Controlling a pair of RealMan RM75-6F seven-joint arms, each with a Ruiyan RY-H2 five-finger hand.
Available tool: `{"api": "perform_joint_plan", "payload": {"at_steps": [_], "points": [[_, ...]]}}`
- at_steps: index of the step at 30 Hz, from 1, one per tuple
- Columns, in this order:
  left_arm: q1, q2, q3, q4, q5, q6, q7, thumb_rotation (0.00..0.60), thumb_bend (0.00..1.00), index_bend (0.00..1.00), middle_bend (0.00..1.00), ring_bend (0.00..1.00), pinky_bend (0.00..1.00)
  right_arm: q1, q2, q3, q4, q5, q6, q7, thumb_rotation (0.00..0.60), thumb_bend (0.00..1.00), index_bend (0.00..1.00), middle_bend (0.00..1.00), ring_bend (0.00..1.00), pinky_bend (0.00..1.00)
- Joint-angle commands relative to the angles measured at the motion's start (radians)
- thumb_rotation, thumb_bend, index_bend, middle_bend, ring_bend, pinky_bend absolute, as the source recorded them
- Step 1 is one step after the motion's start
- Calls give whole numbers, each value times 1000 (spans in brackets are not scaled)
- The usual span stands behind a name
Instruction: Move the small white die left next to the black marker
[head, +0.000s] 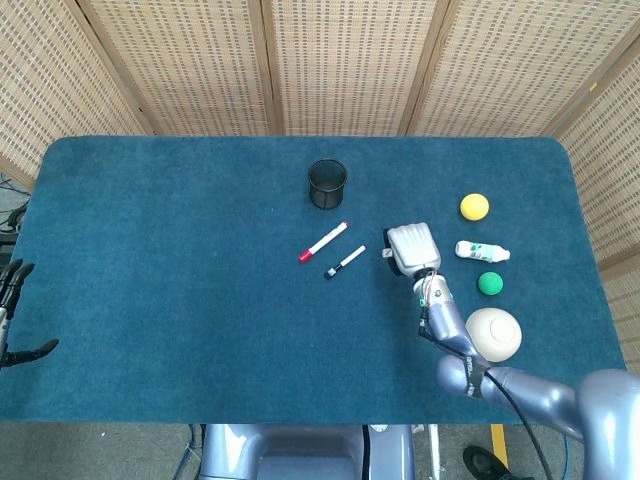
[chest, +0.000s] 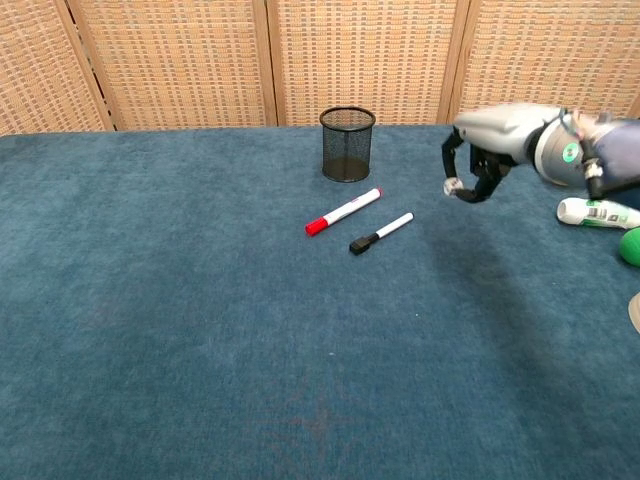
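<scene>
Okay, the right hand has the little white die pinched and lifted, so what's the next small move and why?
Probably carry it further left. The right hand pinches the white die above the cloth, and it is not yet beside the black marker, which lies further left on the table. Lowering can wait until the die is next to the marker.

Matt teal cloth covers the table; the cup is black wire mesh.

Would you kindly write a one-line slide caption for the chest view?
Right robot hand pinches the small white die above the table, right of the black marker.
</scene>
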Motion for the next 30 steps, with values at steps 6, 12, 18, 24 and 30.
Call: {"api": "perform_joint_plan", "payload": {"at_steps": [6,12,18,24,30], "points": [[10,7,8,-2,22,18,-19,600,0,0,0,0,0,23,278,60,-455,-16,183,-200,600,440,631,938,1000,1000],[19,11,14,2,38,33,-36,600,0,0,0,0,0,52,308,63,-529,33,246,-289,600,440,631,938,1000,1000],[18,11,13,8,34,29,-42,600,0,0,0,0,0,71,288,44,-502,69,270,-318,600,440,429,937,1000,1000],[16,11,10,10,25,22,-42,600,0,0,0,0,0,77,275,34,-474,84,274,-301,600,440,373,936,1000,1000],[16,10,10,9,24,22,-38,600,0,0,0,0,0,70,273,22,-464,81,273,-271,600,440,364,936,1000,1000]]}}
